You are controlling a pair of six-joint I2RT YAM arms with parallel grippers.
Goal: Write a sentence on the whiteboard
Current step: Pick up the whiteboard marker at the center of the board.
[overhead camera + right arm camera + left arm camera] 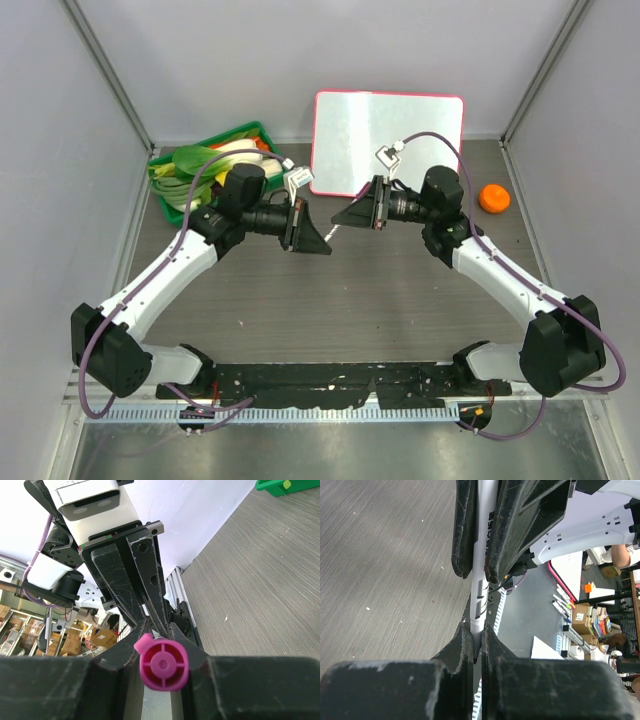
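Note:
The whiteboard (390, 140) stands at the back of the table, white with a thin pink-red frame. Its face looks blank from above, so the sentence is out of view. In front of it my two grippers meet tip to tip over the table. A white marker (482, 555) runs between them. My left gripper (325, 246) (476, 630) is shut on the marker's narrow end. The marker's magenta cap (162, 665) sits between the jaws of my right gripper (341, 214) (159, 630), which are still part open.
A green tray (243, 131) of leeks and other vegetables lies at the back left. An orange fruit-like object (494, 198) sits at the right, near the wall. Grey enclosure walls close in the left, right and back sides.

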